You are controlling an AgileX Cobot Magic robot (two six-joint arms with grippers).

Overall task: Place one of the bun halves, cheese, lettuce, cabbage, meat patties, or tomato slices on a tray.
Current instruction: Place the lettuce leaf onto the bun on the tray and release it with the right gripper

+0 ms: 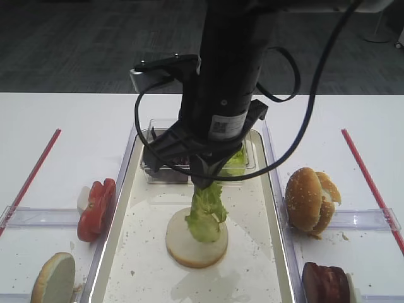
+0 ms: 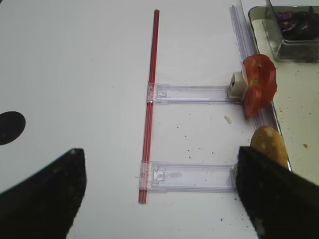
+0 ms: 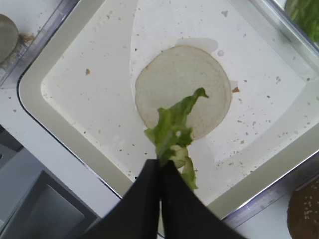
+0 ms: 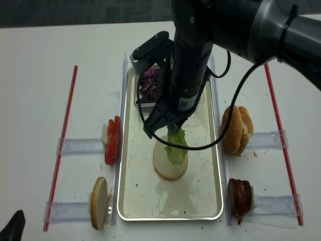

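Note:
My right gripper [image 3: 160, 162] is shut on a light green lettuce [image 3: 174, 129] leaf, which hangs from its tips. In the high view the leaf [image 1: 206, 214] dangles onto a bun half [image 1: 189, 249] that lies cut face up on the cream tray [image 1: 126, 252]. From the wrist, the bun half [image 3: 199, 84] shows round and pale just beyond the leaf. My left gripper [image 2: 159, 152] stands open over the bare table left of the tray, holding nothing.
Tomato slices [image 1: 98, 208] and another bun half [image 1: 55, 278] stand on clear holders left of the tray. Stacked bun halves [image 1: 310, 199] and meat patties [image 1: 325, 284] stand on the right. A clear tub with purple cabbage [image 4: 149, 85] sits at the tray's far end. Red strips [image 1: 31, 177] flank the table.

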